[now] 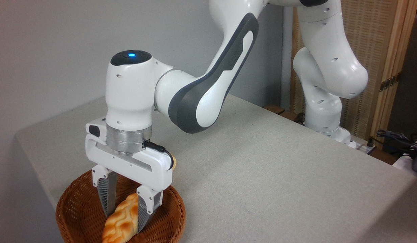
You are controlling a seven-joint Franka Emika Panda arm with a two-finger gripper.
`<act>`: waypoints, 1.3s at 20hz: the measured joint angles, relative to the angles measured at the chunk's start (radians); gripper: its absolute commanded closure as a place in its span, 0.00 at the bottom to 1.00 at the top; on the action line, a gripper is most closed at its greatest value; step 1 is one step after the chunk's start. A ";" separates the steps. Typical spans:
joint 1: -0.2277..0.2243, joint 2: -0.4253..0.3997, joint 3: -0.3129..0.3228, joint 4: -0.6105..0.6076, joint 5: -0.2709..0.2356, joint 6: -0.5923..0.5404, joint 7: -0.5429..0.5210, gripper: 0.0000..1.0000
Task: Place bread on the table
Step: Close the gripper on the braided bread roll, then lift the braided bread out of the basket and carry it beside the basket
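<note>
Bread point(122, 221) pinched by end effector point(124, 214) inside basket point(71, 211) rim

Soft even light, sharp focus

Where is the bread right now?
The bread is at the bottom left of the camera view, tilted up between the gripper fingers, inside the basket at the table's near left corner.
</note>
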 measured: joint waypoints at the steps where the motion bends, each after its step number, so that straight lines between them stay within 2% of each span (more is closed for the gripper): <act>1: 0.000 0.000 0.000 0.000 0.000 0.000 0.000 0.58; 17: 0.001 -0.011 0.000 0.008 0.000 0.003 0.000 0.55; 22: 0.001 -0.081 0.000 0.009 0.000 -0.001 0.000 0.55; 26: -0.002 -0.174 -0.001 -0.032 0.000 -0.029 0.012 0.55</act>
